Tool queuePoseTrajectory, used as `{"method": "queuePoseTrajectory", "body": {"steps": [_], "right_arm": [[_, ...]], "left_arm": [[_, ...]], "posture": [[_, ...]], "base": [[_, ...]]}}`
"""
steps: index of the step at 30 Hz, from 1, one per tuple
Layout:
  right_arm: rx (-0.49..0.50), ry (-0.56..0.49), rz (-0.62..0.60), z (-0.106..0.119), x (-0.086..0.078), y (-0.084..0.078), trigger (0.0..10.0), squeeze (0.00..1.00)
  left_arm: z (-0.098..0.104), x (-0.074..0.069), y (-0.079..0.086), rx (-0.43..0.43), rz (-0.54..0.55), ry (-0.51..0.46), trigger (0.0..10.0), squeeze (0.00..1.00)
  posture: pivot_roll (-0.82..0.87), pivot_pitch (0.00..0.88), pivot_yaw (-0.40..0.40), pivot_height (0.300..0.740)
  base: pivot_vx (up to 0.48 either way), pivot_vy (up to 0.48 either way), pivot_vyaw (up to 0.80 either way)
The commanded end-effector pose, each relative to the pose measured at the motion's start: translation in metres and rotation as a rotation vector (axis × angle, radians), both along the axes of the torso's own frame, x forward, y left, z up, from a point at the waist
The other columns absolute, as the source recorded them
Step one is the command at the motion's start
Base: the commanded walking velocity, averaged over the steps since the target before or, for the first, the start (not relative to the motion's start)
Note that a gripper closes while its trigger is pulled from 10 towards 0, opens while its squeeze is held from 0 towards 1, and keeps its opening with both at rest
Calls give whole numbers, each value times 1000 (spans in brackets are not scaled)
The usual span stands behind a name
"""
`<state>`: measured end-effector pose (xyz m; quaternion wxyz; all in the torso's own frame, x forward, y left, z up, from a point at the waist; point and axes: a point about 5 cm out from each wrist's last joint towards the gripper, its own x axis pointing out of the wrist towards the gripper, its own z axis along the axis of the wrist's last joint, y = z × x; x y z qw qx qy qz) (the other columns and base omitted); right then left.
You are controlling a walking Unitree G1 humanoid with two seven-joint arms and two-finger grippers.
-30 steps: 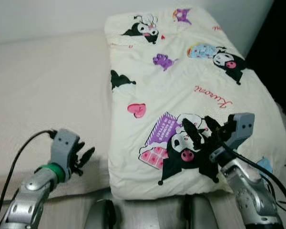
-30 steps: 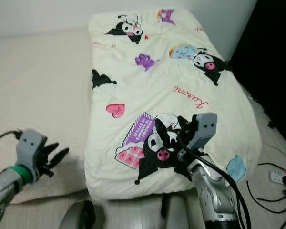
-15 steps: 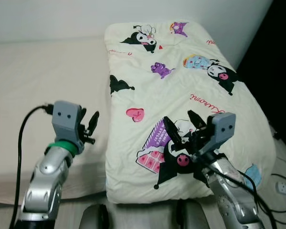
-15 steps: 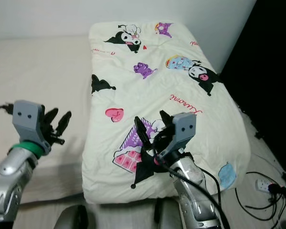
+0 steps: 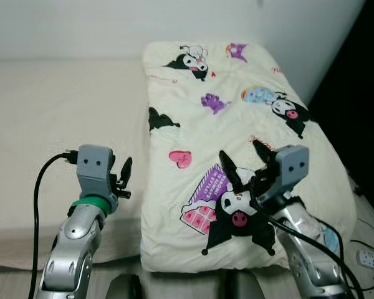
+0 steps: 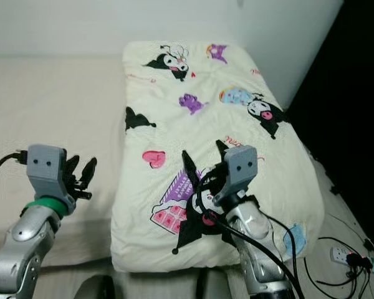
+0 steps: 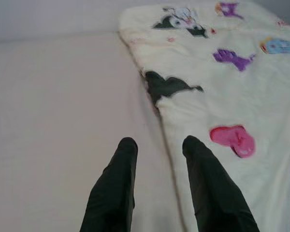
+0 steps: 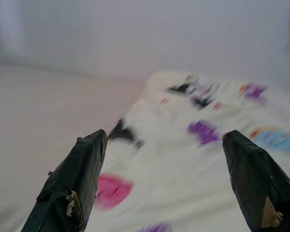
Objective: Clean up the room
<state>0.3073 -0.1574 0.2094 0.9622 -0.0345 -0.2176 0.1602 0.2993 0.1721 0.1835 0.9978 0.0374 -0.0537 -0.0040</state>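
Note:
A cream quilt (image 5: 237, 112) printed with black, purple and pink cartoon figures lies folded over the right half of the bed. My right gripper (image 5: 243, 159) hovers above its near end, over the black cartoon print, fingers spread wide with nothing between them (image 8: 164, 135). My left gripper (image 5: 123, 171) hangs over the beige sheet (image 5: 50, 124) just beside the quilt's left edge. Its two black fingers (image 7: 121, 183) are a little apart and hold nothing.
A white wall (image 5: 81, 25) runs behind the bed. Right of the bed is a dark gap, with a white power strip (image 5: 368, 256) and cords on the floor. A black cable (image 5: 37, 199) loops off my left wrist.
Both arms have come up from near the bed's front edge, and the right fingers have spread wider. The whole picture has shifted slightly as the camera moved.

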Motion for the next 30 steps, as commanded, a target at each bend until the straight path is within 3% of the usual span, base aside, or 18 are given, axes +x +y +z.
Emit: {"method": "queuePoseTrajectory", "body": {"steps": [1, 10, 14, 18, 22, 30], "right_arm": [[-6, -6, -27, -2, 1, -6, 10000, 0], [-17, -4, -29, -2, 3, -9, 10000, 0], [-18, -7, -33, -2, 4, -10, 10000, 0], [-10, 5, -44, -7, 6, -12, 10000, 0], [17, 81, -70, -29, 6, -8, 10000, 0], [108, 186, -136, -61, -1, -4, 10000, 0]], "left_arm": [[-8, -3, 6, 18, 34, 20, 10000, 0], [-16, -6, 12, 39, 68, 43, 10000, 0], [-19, -4, 9, 37, 61, 50, 10000, 0], [-38, 3, -4, 25, 14, 105, 10000, 0], [-55, 8, -23, 36, -81, 154, 10000, 0], [-60, 7, -30, 47, -137, 177, 10000, 0]], "posture": [[-86, 62, 57, 654], [-84, 58, 52, 693], [-86, 57, 52, 703], [-91, 56, 53, 718], [-105, 54, 72, 738], [-118, 61, 100, 740]], "base": [[0, 0, 0], [0, 0, 0], [0, 0, 0], [0, 0, 0], [0, 0, 0], [0, 0, 0]]}}
